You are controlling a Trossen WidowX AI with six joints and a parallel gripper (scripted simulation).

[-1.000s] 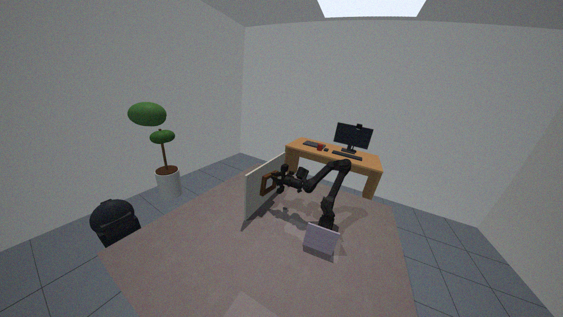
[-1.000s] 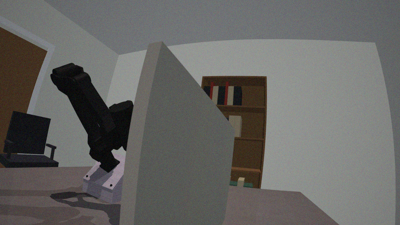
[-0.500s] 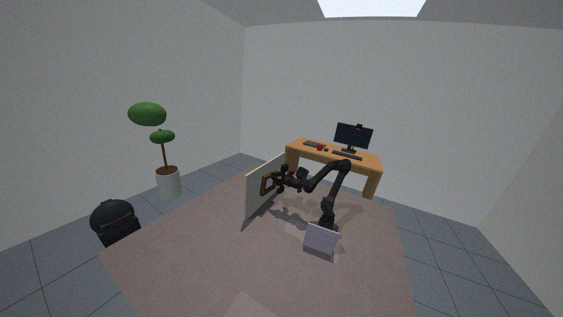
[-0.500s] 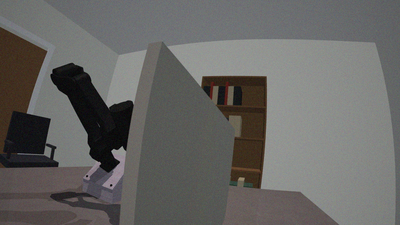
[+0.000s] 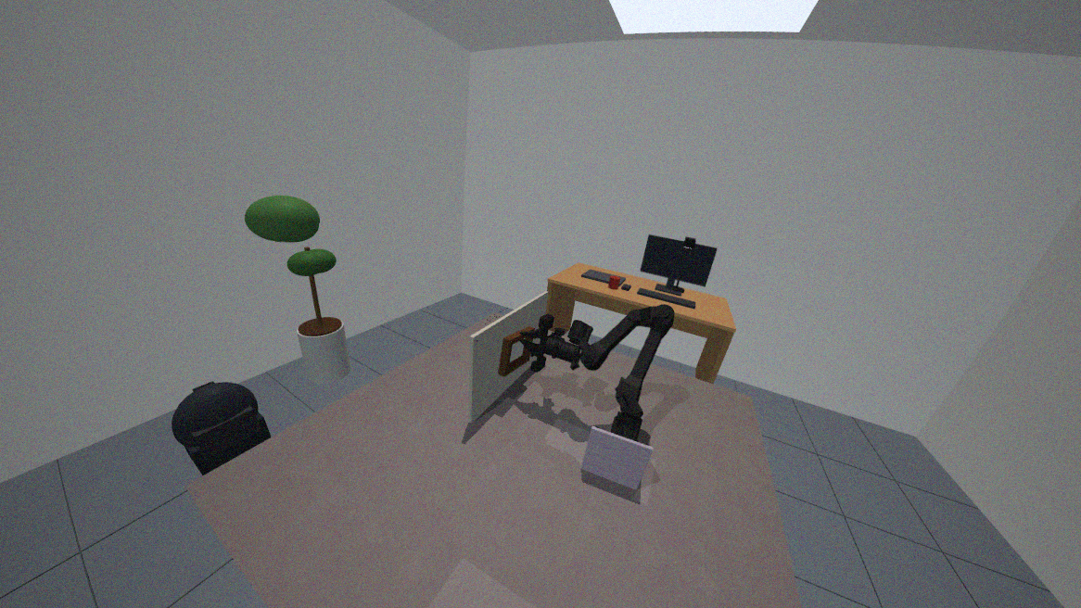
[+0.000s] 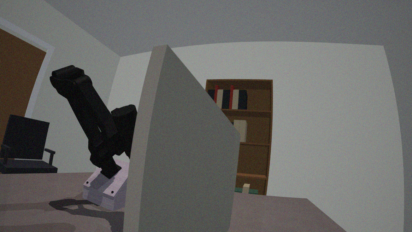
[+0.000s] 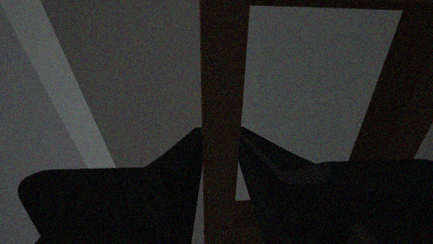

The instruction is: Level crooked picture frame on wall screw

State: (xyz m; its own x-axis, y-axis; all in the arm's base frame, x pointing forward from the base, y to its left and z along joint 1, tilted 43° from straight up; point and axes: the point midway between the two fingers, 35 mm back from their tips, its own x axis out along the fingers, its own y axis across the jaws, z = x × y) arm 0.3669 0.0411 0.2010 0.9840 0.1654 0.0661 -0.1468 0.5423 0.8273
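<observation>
The brown picture frame (image 5: 505,360) (image 7: 225,74) is in front of the upright white wall panel (image 5: 485,377) (image 6: 190,161) (image 7: 141,93). My gripper (image 5: 527,337) (image 7: 219,134) is shut on one bar of the frame, with one dark finger on each side of it in the wrist view. In the wrist view the frame's far side bar runs slanted at the right and a crossbar shows at the top edge. The screw and the notched strip are hidden. In the exterior view the panel hides the frame and my gripper. I cannot tell how level the frame hangs.
My arm rises from a pale base block (image 5: 616,458) (image 6: 113,198) on the brownish table (image 5: 362,484). A wooden desk (image 5: 714,313) with a monitor (image 5: 678,259) stands behind. A potted plant (image 5: 324,355) and a dark bin (image 5: 219,423) stand at the left. A bookshelf (image 6: 254,127) is behind the panel.
</observation>
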